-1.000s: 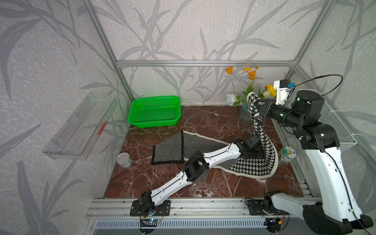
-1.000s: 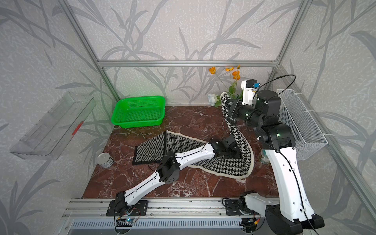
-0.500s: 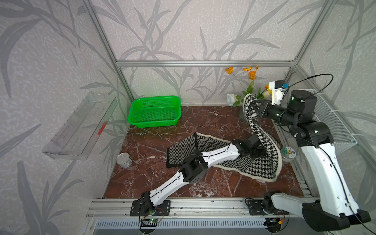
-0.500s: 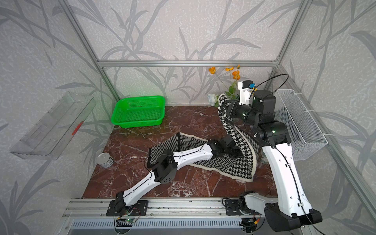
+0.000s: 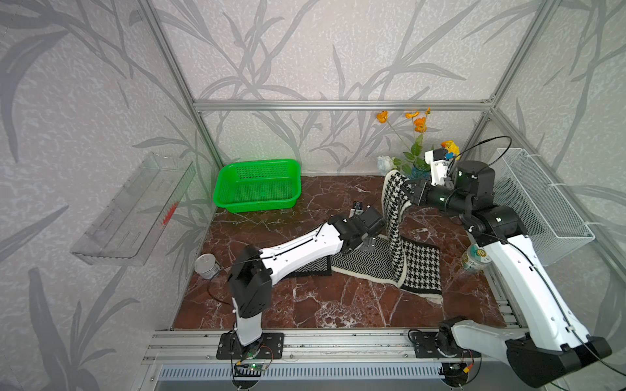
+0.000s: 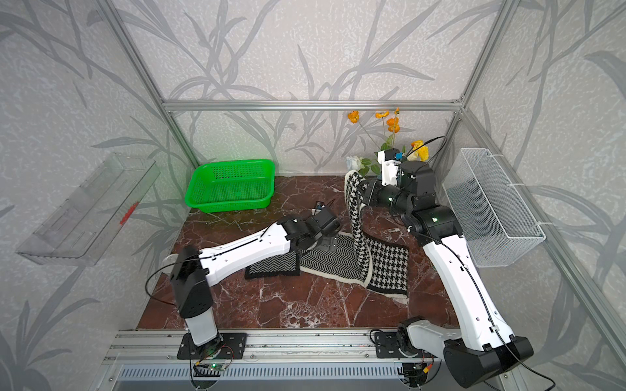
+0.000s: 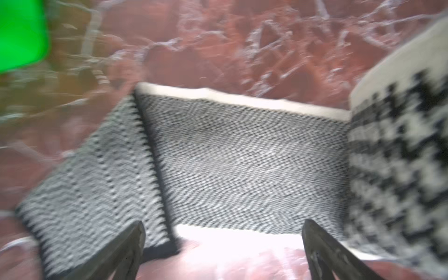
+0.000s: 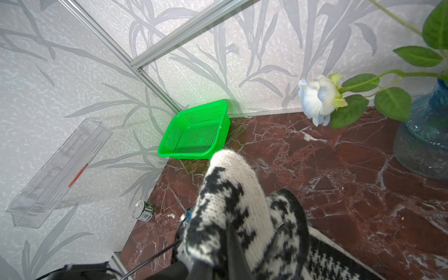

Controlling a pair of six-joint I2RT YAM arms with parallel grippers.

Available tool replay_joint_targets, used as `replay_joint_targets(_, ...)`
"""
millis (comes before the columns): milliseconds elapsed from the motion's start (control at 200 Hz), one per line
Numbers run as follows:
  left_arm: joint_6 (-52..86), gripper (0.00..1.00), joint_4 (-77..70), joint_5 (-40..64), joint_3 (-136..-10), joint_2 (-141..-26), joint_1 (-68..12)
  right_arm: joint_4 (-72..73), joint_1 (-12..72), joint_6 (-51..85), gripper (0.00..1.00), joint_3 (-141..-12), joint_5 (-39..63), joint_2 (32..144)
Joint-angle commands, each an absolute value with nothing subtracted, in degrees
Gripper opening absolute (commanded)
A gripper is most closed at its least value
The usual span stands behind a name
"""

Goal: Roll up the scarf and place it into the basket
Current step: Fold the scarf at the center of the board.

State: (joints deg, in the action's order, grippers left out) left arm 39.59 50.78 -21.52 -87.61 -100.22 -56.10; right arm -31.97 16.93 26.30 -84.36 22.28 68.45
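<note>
— Where's the scarf (image 5: 420,267)?
— My right gripper (image 5: 406,193) clamps its raised end; the rest lies just below my wide-apart left gripper (image 7: 223,226).
— And the basket (image 5: 257,203)?
— Green, well beyond both, base bare.

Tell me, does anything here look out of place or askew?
A small can stands upright by the table edge. The scarf is twisted, one end held aloft by the right gripper.
</note>
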Motion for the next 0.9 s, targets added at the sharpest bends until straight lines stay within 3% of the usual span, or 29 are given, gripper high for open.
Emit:
replay_joint_targets(0, 37.3, 1.0, 56.8, -30.6, -77.4, -95.5, -56.3, -28.4, 19.1, 26.2, 0.11, -85.4, 20.8, 68.6)
replay_joint_targets(185, 38.4, 0.98, 59.9, -33.6, -67.2, -90.0, -56.3, -26.6, 22.2, 26.4, 0.11, -85.4, 18.7, 70.4)
replay_joint_targets(385, 36.3, 0.97, 60.8, -35.7, -63.8, -93.2, -54.9, -24.8, 24.9, 26.8, 0.12, -84.8, 17.8, 71.9)
replay_joint_targets(895, 29.7, 0.88, 43.7, -21.3, -57.9, -98.3, -50.3, -24.8, 25.3, 25.8, 0.14, -82.9, 16.9, 71.5)
